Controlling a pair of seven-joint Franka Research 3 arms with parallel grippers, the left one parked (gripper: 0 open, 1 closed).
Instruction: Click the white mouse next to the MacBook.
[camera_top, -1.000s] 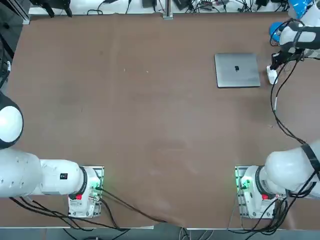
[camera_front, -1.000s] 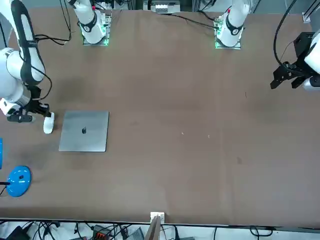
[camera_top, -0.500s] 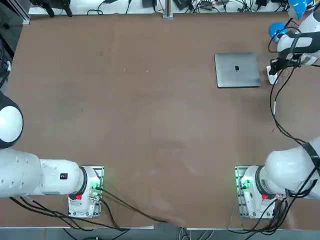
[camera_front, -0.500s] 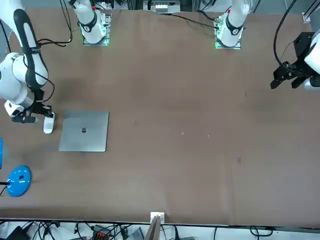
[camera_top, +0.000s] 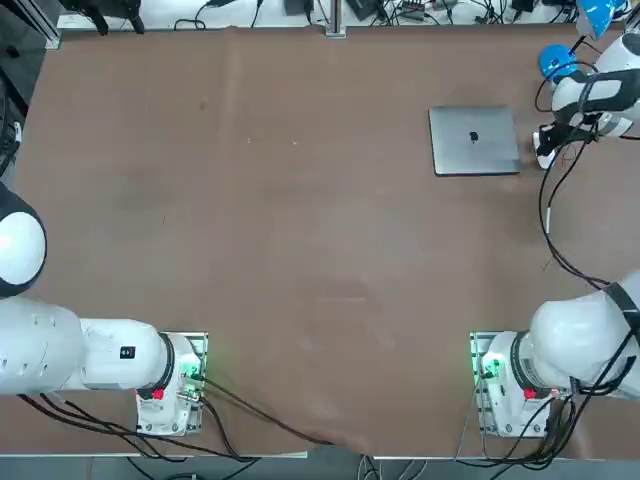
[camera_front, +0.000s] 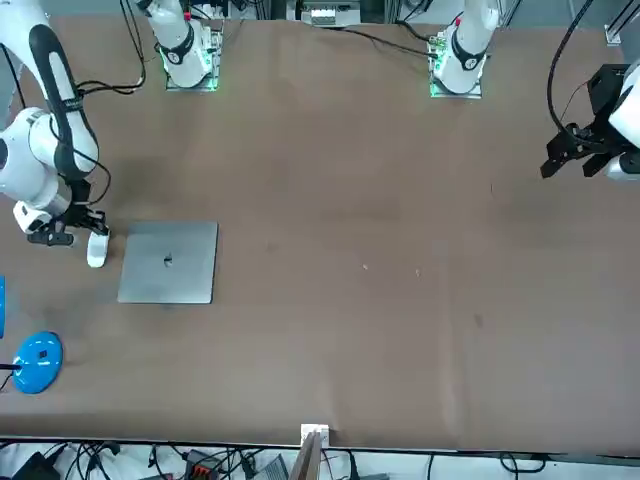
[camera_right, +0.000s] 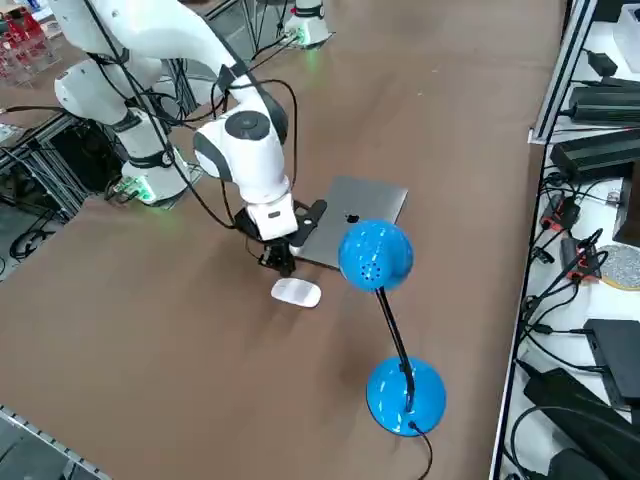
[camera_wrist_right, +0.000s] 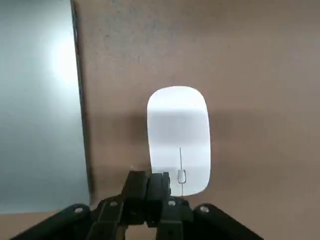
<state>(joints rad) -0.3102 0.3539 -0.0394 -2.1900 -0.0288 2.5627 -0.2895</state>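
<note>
The white mouse (camera_wrist_right: 178, 137) lies flat on the brown table, just to the right of the closed silver MacBook (camera_top: 474, 140). My right gripper (camera_wrist_right: 150, 185) is shut, with nothing between its fingers. Its joined tips point down at the mouse's near end, by the button-line edge; whether they touch it I cannot tell. In the right side view the gripper (camera_right: 282, 264) stands right at the end of the mouse (camera_right: 297, 292), beside the MacBook (camera_right: 345, 200). The front view shows the mouse (camera_front: 96, 250) between the gripper (camera_front: 78, 234) and the MacBook (camera_front: 168, 262).
A blue desk lamp (camera_right: 377, 256) on a round base (camera_right: 405, 395) stands on the table beyond the mouse, near the far right corner (camera_top: 556, 62). The table's right edge runs close by. Cables hang from my right arm.
My right wrist has shifted slightly over the mouse, with the fingers staying shut at its end. The mouse and MacBook lie where they were.
</note>
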